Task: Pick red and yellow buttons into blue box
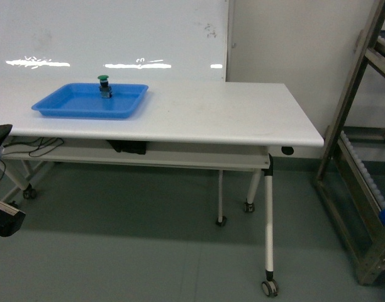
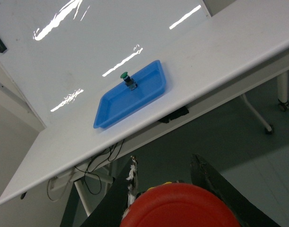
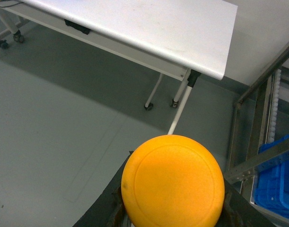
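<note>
My left pincer [image 2: 165,189] grips the red button [image 2: 182,208], my right pincer [image 3: 175,208] grips the yellow button [image 3: 173,182], both off the tabletop [image 1: 230,110], blue box [image 3: 276,182] on the rack [image 3: 258,118].

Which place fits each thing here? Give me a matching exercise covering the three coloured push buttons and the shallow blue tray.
Things:
1. red domed push button
2. yellow domed push button
3. green-capped push button
4. shallow blue plastic tray

Places:
A. lying on the white table
B. standing in the tray
C. between the fingers of the left gripper
D. in the right gripper

Pairs: 1-C, 2-D, 3-B, 4-A
</note>
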Controlling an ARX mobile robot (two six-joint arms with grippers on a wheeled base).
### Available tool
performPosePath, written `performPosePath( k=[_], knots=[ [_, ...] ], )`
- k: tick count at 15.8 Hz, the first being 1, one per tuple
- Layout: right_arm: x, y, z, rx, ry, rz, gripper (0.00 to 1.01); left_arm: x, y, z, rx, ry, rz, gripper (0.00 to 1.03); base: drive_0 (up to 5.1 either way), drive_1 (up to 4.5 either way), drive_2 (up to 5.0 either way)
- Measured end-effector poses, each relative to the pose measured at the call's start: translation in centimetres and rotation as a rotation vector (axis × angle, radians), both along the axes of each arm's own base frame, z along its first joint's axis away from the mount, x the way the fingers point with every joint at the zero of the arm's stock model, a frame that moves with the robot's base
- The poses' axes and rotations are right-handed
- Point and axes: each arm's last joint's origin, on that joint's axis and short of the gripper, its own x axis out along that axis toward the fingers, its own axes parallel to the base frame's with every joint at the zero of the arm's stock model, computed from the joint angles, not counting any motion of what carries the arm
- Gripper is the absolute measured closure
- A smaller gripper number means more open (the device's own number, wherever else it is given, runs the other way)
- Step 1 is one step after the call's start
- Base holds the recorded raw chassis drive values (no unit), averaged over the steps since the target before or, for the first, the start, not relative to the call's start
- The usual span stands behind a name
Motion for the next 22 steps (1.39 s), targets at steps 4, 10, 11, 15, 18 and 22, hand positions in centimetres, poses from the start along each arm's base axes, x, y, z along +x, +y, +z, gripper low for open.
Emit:
performPosePath(
  k=[4,10,11,15,18,22],
  knots=[
    [-0.01,0.01,-0.01,0.000,0.001,0.000,0.71,-0.01,-0.03,0.00,0.000,0.000,-0.002,0.74,4.8,-2.25,-2.3],
    [-0.01,0.00,-0.03,0.000,0.002,0.000,0.71,-0.01,-0.03,0.00,0.000,0.000,-0.002,0.74,4.8,-2.26,-2.3],
    [0.00,0.01,0.01,0.000,-0.001,0.001,0.71,0.00,-0.03,0.02,0.000,-0.002,-0.002,0.74,4.8,-2.27,-2.3],
    [-0.01,0.00,-0.02,0.000,0.001,0.000,0.71,0.00,-0.03,0.03,-0.001,-0.003,-0.002,0.74,4.7,-2.32,-2.3],
    [-0.01,0.00,-0.01,0.000,0.002,0.000,0.71,-0.01,-0.03,0.01,0.000,-0.001,-0.002,0.74,4.8,-2.30,-2.3],
    [0.00,0.00,0.00,0.000,0.000,0.000,0.71,-0.01,-0.03,0.00,0.000,0.000,-0.002,0.74,4.7,-2.37,-2.4]
  ],
)
